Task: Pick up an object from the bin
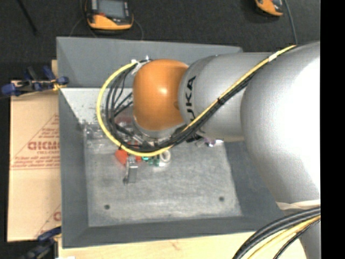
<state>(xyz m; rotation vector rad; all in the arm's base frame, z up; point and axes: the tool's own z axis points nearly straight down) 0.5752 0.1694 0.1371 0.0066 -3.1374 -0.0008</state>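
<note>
Hanging low over the floor of the grey metal bin (pixel 178 196), the two-finger gripper (pixel 129 171) shows as a narrow grey metal stub below the wrist. Whether its fingers stand apart or together cannot be told, since the wrist hides their upper parts, and nothing can be seen between them. Just beside the stub, on the side toward the bin's far edge, lies a small red-orange block (pixel 121 156), touching it or nearly so. A small green piece (pixel 146 159) and a white ring (pixel 164 156) lie next along, toward the bin's right edge in this view. All three sit close together, left of the floor's middle. A clear crumpled plastic item (pixel 92 133) rests nearer the far-left corner, and a small purple item (pixel 213 142) peeps from under the arm toward the far-right corner. Above them sits the robot's orange wrist cover (pixel 156 93), looped by a yellow cable (pixel 105 93).

Judgement: the red-orange block is the likeliest candidate, since the gripper stands at about floor level beside it. To do the step well, the fingers should be centred so that the block sits squarely between them, not under one tip. They should meet the floor gently, close fully before any lift, and rise straight up, lest the green piece or the ring be dragged along or the block squirt sideways.
</note>
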